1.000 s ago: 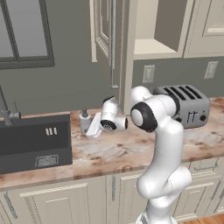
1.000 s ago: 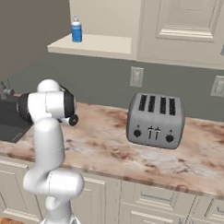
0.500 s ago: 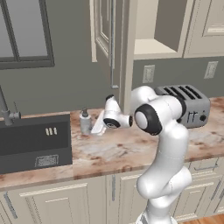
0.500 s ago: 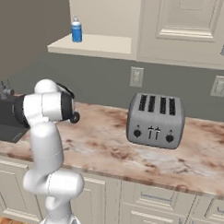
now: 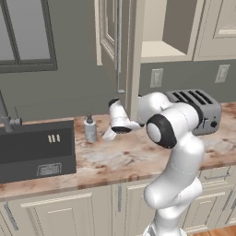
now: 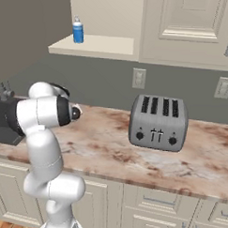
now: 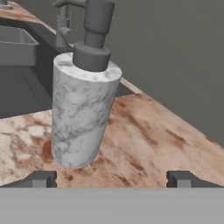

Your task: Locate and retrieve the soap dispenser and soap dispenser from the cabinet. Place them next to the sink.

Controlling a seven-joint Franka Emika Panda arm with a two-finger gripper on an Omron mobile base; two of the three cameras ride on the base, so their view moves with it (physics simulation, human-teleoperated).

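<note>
Grey soap dispenser (image 5: 90,129) stands upright on the counter (image 5: 115,159) beside the sink (image 5: 37,150), just left of the claw (image 5: 109,134), whose jaws are spread wide, released. Blue soap dispenser (image 6: 78,30) sits on the cabinet (image 6: 95,44) shelf above.

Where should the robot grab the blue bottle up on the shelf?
Probably around its blue body, below the white pump. It stands upright near the shelf's open front edge, so coming in level from the front, fingers either side, looks easiest. The gripper is open, down by the grey bottle beside the sink.
</note>
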